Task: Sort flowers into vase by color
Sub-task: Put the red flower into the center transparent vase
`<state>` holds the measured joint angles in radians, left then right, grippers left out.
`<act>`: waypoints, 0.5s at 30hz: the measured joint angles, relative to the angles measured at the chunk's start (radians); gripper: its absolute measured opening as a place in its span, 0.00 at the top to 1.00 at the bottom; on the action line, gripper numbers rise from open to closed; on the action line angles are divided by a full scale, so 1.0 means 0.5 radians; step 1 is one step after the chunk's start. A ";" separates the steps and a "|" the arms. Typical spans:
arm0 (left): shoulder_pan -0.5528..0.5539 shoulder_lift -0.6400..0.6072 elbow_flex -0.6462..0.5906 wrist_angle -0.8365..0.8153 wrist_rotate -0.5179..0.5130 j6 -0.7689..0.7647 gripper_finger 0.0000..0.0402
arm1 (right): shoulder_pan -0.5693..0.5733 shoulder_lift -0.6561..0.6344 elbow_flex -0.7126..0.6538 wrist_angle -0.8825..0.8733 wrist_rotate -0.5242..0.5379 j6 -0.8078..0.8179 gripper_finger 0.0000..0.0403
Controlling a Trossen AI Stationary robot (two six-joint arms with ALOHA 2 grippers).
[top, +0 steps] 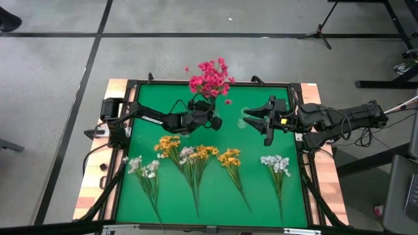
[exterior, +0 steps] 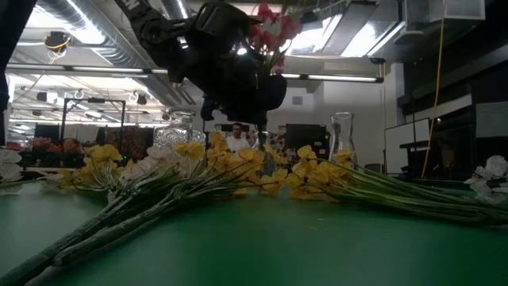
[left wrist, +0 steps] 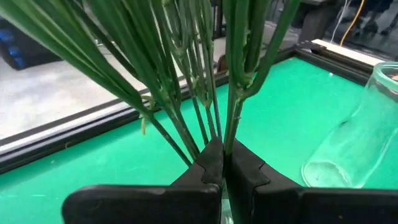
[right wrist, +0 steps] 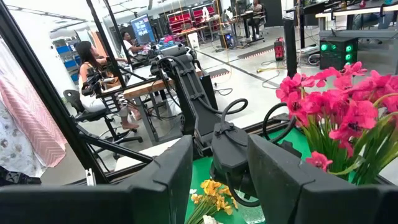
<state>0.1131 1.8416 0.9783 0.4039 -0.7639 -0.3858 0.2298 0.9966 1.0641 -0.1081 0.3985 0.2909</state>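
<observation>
Left hand (top: 202,116) is clenched on a whole bunch of magenta-pink flowers (top: 210,77), and the left wrist view shows the green stems (left wrist: 205,93) pinched tight between the two dark fingers. From above, that hand sits well toward 12 o'clock on the green desk, with the pink blossoms fanning out past the desk's 12 o'clock edge. Whether a vase stands right under the bunch, I can't tell from overhead.

Right hand (top: 266,123) is released, fingers spread with nothing between them, at about 2 o'clock from centre. Just beside its fingertips stands a clear glass vase (top: 246,119), and nothing shows in it.

Down the 6 o'clock half, plenty waits. Lying flat in a row: a white sprig (top: 144,168) at 8 o'clock, two yellow-orange sprigs (top: 168,144) and (top: 230,157) either side of a mixed white-and-yellow bunch (top: 198,154) around 6 o'clock, and another white sprig (top: 276,164) at 4 o'clock. The low view shows them all resting on the felt, with two glass vases standing behind them.

So, my read: pink is in hand and close to done, while yellow and white haven't been started. Early going, most of the sorting is still ahead.
</observation>
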 joint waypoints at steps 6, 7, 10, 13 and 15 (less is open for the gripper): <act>0.000 -0.002 0.004 -0.045 0.032 -0.013 1.00 | 0.000 0.000 0.000 0.000 -0.016 0.000 0.62; 0.000 -0.003 0.005 -0.046 0.055 -0.011 1.00 | 0.000 0.000 0.000 0.000 -0.036 0.000 0.62; 0.002 -0.004 0.005 -0.046 0.089 -0.001 0.99 | -0.001 0.000 0.000 0.000 -0.101 0.001 0.62; 0.002 -0.004 0.005 -0.060 0.112 0.013 0.94 | 0.000 0.000 0.000 -0.001 -0.149 0.011 0.62; 0.001 -0.001 0.002 -0.083 0.150 0.054 0.90 | 0.000 0.000 0.000 -0.003 -0.166 0.034 0.62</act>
<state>0.1134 1.8412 0.9791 0.3622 -0.6890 -0.3587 0.2298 0.9968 1.0641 -0.1096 0.3153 0.3078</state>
